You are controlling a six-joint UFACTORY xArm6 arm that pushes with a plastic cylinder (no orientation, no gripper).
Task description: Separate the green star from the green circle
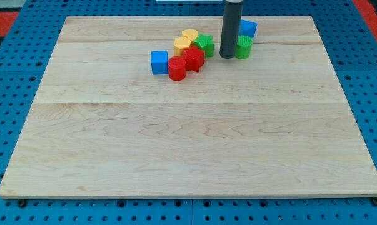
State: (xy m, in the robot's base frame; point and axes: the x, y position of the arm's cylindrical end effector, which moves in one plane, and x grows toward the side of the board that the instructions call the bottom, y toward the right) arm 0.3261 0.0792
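Note:
My tip (227, 57) rests on the board near the view's top, between two green blocks. The green star (206, 44) lies just to the tip's left, with a small gap. The green circle (243, 47) lies right against the rod's right side and is partly hidden by it. The two green blocks are about a rod's width and a bit more apart.
Two yellow blocks (185, 40) sit left of the green star. A red star-like block (193, 57) and a red circle (177, 69) lie below them, with a blue cube (159, 62) further left. Another blue block (247, 27) sits behind the green circle.

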